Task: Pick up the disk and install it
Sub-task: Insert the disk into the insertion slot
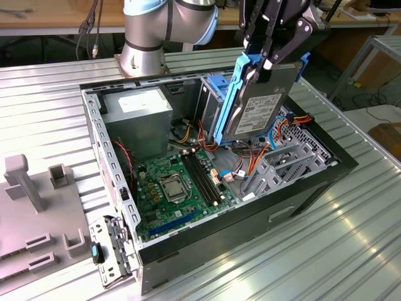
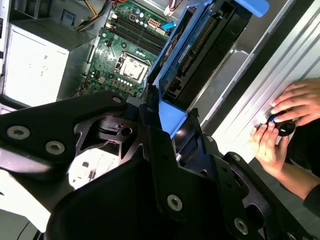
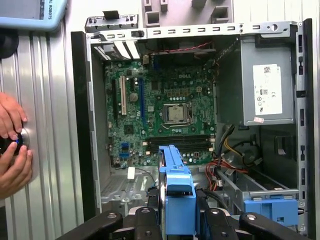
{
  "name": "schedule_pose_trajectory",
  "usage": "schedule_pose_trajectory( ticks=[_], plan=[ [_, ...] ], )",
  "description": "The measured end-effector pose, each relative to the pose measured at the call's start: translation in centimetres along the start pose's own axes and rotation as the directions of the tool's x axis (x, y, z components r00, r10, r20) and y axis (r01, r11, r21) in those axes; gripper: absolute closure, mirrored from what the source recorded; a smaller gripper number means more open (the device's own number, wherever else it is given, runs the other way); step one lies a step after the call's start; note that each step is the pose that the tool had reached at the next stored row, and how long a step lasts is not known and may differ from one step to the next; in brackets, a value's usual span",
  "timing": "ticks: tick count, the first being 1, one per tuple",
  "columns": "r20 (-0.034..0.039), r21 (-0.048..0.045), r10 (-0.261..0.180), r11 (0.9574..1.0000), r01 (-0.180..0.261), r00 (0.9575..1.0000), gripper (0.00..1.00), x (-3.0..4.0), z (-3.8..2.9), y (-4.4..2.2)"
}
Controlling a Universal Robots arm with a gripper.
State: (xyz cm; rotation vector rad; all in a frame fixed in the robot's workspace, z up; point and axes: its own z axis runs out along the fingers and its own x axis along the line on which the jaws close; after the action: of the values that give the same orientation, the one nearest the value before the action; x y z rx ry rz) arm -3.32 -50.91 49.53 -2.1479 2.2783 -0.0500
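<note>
While the gripper [image 1: 266, 63] pinches the disk [image 1: 260, 110] by its upper end, the disk hangs below, long axis steeply tilted, lower end near the drive cage [image 3: 248, 181].

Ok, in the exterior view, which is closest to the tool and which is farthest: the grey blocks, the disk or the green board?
1. The disk: held in the tool, above the case.
2. The green board: down inside the case, toward the exterior view's left.
3. The grey blocks: out on the table, farthest to the exterior view's left.
</note>
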Motion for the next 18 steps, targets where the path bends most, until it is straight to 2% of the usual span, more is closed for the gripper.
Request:
schedule_pose_trajectory(
  ticks=[3,5,7,10,12,15,18],
  plan=[
    [-0.0001,0.0010,0.000,1.0000,0.000,1.0000,0.63,0.07,0.02,-0.04],
    [0.0002,0.0063,0.000,1.0000,0.000,1.0000,0.63,0.09,0.03,-0.07],
    [0.0009,0.0155,0.000,0.9999,0.000,1.0000,0.63,0.10,0.06,-0.11],
    [0.0010,0.0158,0.000,0.9999,0.000,1.0000,0.63,0.51,0.09,-0.34],
    [0.0009,0.0157,0.000,0.9999,0.000,1.0000,0.63,0.88,0.12,-0.85],
    [0.0011,0.0158,0.000,0.9999,0.000,1.0000,0.63,1.01,0.21,-1.54],
    [0.0008,0.0157,-0.002,0.9999,0.002,1.0000,0.63,0.98,0.31,-2.70]
  ],
)
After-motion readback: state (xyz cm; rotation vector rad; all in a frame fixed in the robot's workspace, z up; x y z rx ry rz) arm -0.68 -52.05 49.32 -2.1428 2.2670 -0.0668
